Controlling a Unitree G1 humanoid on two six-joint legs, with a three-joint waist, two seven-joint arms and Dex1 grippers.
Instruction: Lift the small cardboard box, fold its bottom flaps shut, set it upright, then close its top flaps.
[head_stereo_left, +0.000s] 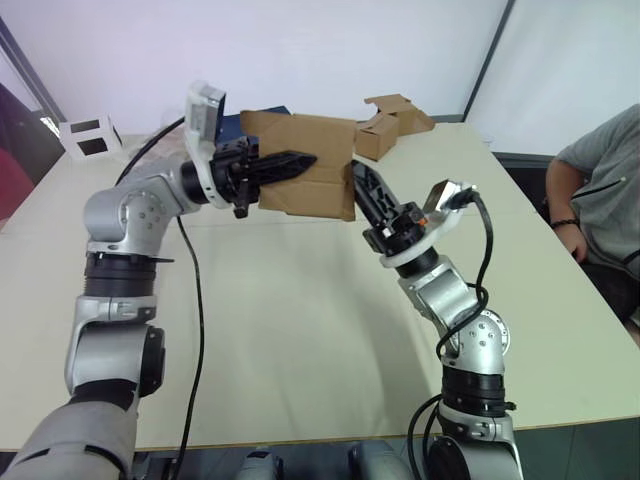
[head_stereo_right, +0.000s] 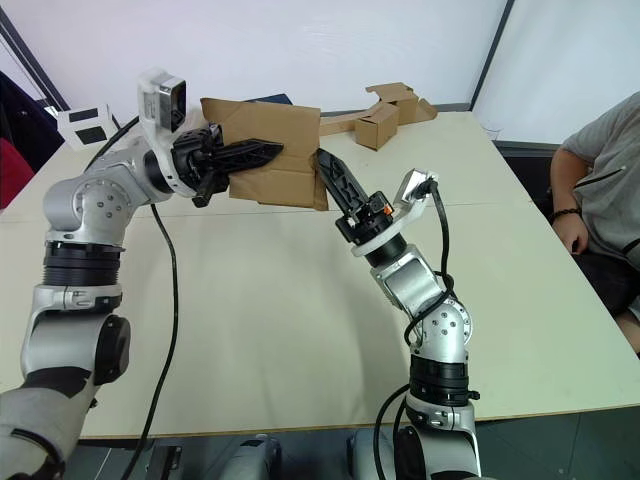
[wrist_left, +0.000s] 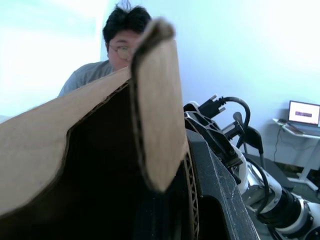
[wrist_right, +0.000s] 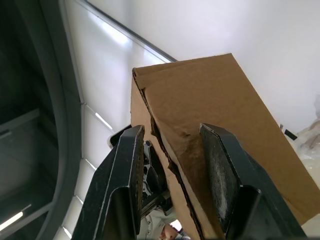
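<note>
The small cardboard box (head_stereo_left: 310, 150), plain brown, hangs in the air above the far middle of the table. My left gripper (head_stereo_left: 303, 161) reaches in from the left and is shut on one of its panels; in the left wrist view the cardboard edge (wrist_left: 155, 100) lies against a black finger (wrist_left: 215, 190). At the box's right lower corner my right gripper (head_stereo_left: 357, 176) points up with its fingers (wrist_right: 125, 190) apart, and the box's edge (wrist_right: 215, 110) runs between them. A flap (head_stereo_left: 318, 203) shows along the lower edge. Whether it is one of the bottom flaps or top flaps I cannot tell.
Another cardboard box (head_stereo_left: 390, 125) joined to a flat strip lies at the far right of the table (head_stereo_left: 300, 320). A white object (head_stereo_left: 90, 135) stands at the far left corner. A person (head_stereo_left: 600, 190) sits beside the table's right edge.
</note>
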